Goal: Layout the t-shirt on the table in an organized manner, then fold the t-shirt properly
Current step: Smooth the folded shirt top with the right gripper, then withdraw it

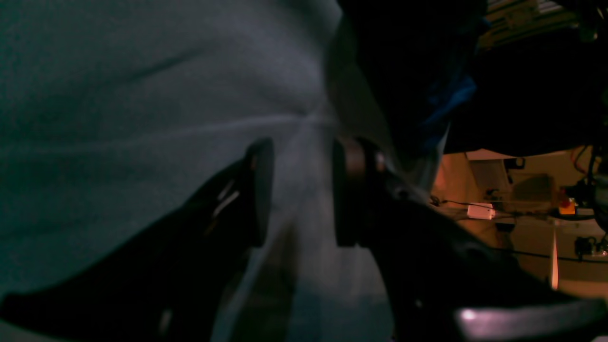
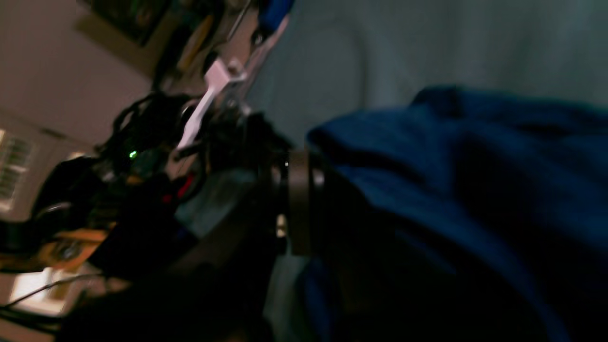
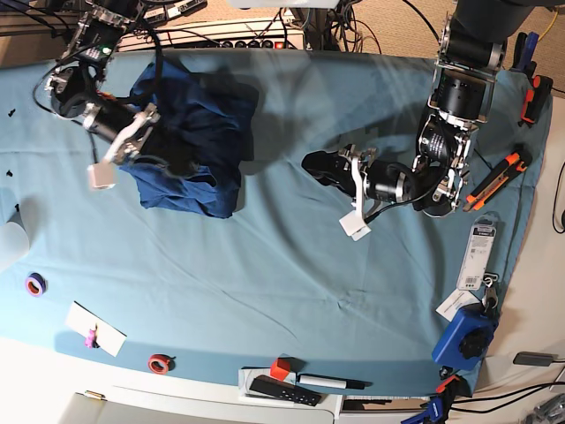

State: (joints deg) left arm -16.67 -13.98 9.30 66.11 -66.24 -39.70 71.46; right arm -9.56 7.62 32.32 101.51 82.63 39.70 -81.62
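On the far left part of the table (image 3: 282,291), as the base view shows it, the t-shirt (image 3: 199,132) lies bunched in a dark navy heap, folded over itself with no sleeve or hem laid out. The right gripper (image 3: 150,132) is moving well above the heap with its jaws closed; the right wrist view shows blue knit pressed against one pad, so it seems to pinch a fold, though the blur leaves that unsure. The left gripper (image 3: 322,163) hangs low over bare teal cloth, well apart from the shirt, jaws parted and holding nothing. To lay the shirt out well, the right arm should probably lift its pinch high enough to let the layers fall free, while the left arm reaches for a separate edge, ideally a hem or shoulder, not the same clump. Pulling both apart slowly should open the fabric without dragging the table's cover.
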